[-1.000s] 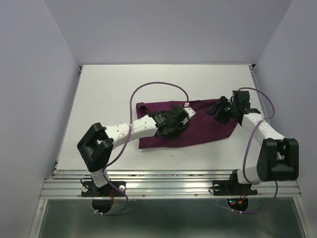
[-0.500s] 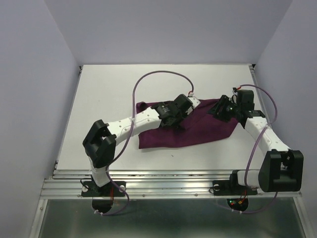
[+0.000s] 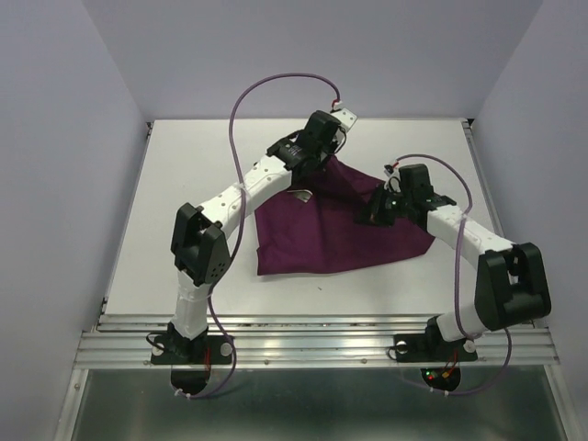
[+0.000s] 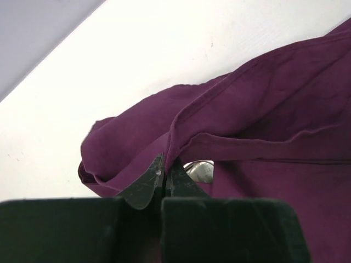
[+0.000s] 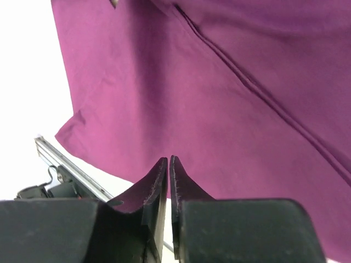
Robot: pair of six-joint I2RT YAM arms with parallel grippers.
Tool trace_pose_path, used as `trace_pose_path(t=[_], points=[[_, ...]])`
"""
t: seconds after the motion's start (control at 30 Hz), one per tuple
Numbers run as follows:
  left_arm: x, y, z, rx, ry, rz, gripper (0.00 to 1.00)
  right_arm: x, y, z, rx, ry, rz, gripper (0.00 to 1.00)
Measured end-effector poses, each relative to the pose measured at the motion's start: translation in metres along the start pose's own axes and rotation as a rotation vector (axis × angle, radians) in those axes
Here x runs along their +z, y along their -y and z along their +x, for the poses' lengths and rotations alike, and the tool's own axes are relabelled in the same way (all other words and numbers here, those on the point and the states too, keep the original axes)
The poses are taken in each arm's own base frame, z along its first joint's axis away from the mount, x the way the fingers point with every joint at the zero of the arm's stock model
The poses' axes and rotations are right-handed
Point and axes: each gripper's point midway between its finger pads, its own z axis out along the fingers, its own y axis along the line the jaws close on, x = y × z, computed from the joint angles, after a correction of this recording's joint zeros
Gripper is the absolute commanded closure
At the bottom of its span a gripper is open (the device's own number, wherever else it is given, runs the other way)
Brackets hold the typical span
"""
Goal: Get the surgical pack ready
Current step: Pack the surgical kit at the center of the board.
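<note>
The plum-purple cloth (image 3: 340,234) of the surgical pack lies on the white table, its far corner drawn up toward the back. My left gripper (image 3: 325,156) is shut on that far edge; in the left wrist view the hem (image 4: 181,126) runs down into the closed left gripper (image 4: 164,167). A small shiny steel piece (image 4: 200,170) peeks out under the lifted fold (image 3: 299,194). My right gripper (image 3: 377,213) hovers over the cloth's right part. In the right wrist view this gripper (image 5: 169,160) is shut, with no cloth (image 5: 164,82) visible between its tips.
The white table (image 3: 202,165) is walled at the left, back and right. A metal rail (image 3: 312,344) runs along the near edge and also shows in the right wrist view (image 5: 66,164). Purple cables loop above both arms.
The left gripper closed on the cloth's far edge and carried it toward the back, spreading the cloth. The right gripper closed and moved left over the cloth.
</note>
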Motion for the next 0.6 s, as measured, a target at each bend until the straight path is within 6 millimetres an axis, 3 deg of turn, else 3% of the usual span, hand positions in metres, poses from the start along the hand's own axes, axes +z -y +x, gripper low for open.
trace_pose_path(t=[0.1,0.2,0.43,0.47,0.53,0.6], points=[[0.014,-0.004,0.000,0.010,-0.007,-0.010,1.00,0.023,0.000,-0.005,0.017,-0.031,-0.002,0.95],[0.024,-0.004,-0.003,0.016,-0.005,-0.011,1.00,0.045,0.001,-0.023,0.040,-0.029,-0.004,0.99],[0.028,-0.008,-0.010,0.012,0.011,-0.018,1.00,0.100,0.018,-0.065,0.104,0.004,0.043,0.99],[0.029,-0.012,-0.010,0.006,0.013,-0.022,1.00,0.118,0.029,-0.081,0.118,0.034,0.074,0.99],[0.030,-0.018,-0.011,-0.003,0.016,-0.032,1.00,0.120,0.033,-0.088,0.126,0.044,0.104,0.99],[0.031,-0.022,-0.011,-0.011,0.020,-0.038,1.00,0.131,0.031,-0.117,0.105,0.095,0.107,0.97]])
